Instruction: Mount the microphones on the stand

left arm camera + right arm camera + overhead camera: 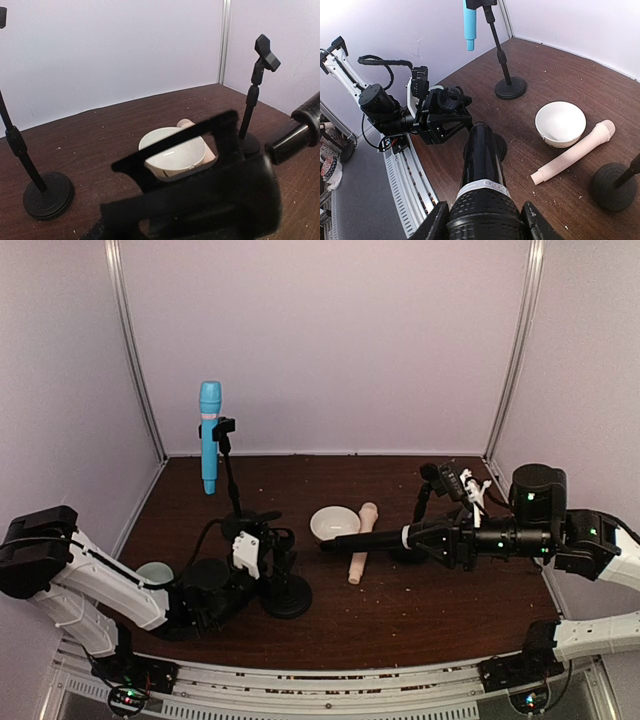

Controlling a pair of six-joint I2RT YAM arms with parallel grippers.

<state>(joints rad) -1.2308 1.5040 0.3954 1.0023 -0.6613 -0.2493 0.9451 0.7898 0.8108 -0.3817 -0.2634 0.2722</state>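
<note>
Already the blue mic (209, 435) hangs clipped in the back stand (510, 89), while the cream mic (361, 543) lies flat on the table just beside the bowl (333, 523) and the right stand (265, 52) is bare. Our right gripper (485, 222) is clenched on the black mic (365, 539) at its mesh head, carrying it level above the table with the tail pointing at the near stand (288, 597). Our left gripper (268, 552) sits at that stand's clip, but we cannot tell whether it is clamped on it or only close. We judge the risk to lie in the push-in. Held by one end, the mic may pivot in the jaws once the clip resists. If the left grip is loose, the light stand could tip or slide away. A tail that comes in off-line would ram the clip or our own left fingers. A low approach might also sweep the cream mic or the bowl.
</note>
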